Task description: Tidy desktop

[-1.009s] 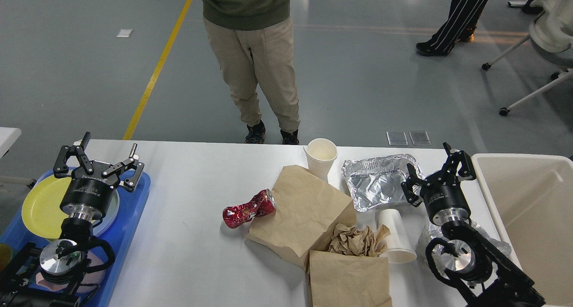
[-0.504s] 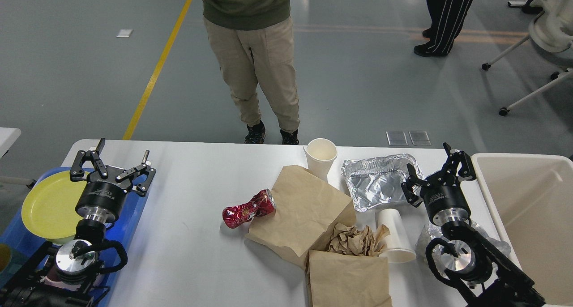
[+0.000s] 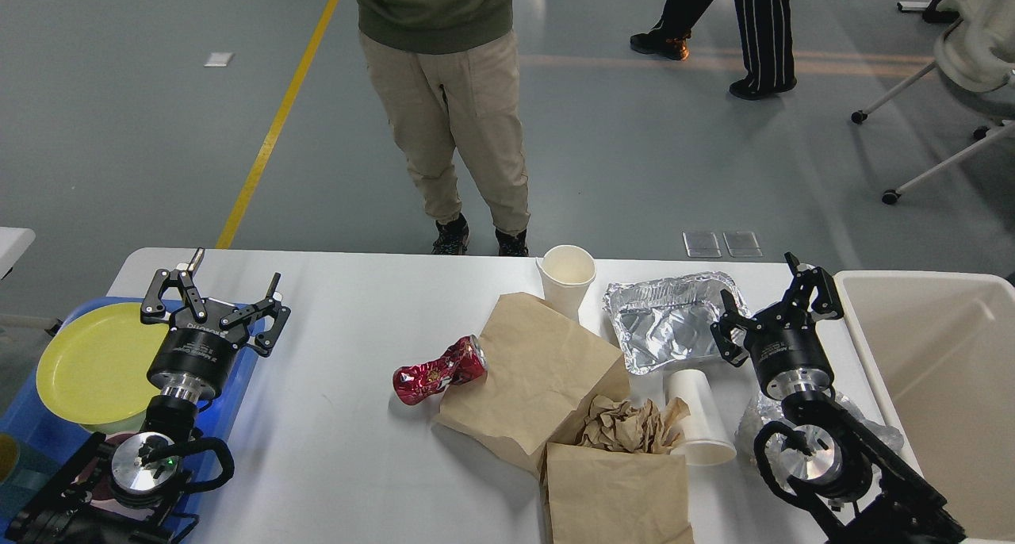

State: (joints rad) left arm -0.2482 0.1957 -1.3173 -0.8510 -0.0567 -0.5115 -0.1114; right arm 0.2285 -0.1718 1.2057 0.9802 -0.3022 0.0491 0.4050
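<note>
Below, a wide white desktop [image 3: 333,441] is seen from the robot's head, filling the lower part of the view. At its left end a blue tray [image 3: 238,373] holds a yellow plate [image 3: 87,362]. The left gripper [image 3: 218,290] is held just above the tray's right edge, its two fingers spread apart with nothing between them. Near the middle of the desktop a crushed red can [image 3: 438,369] lies on its side, touching a flat brown paper bag [image 3: 539,377]. A second brown bag [image 3: 618,492] lies nearer, with crumpled brown paper [image 3: 626,425] at its mouth. An upright white paper cup [image 3: 567,278] stands at the far edge, and a second white cup [image 3: 698,417] lies tipped beside the crumpled paper. A foil tray [image 3: 666,326] sits right of the upright cup. The right gripper [image 3: 773,294] is held beside the foil tray, fingers parted and empty. A beige bin [image 3: 944,369] stands at the right.
</note>
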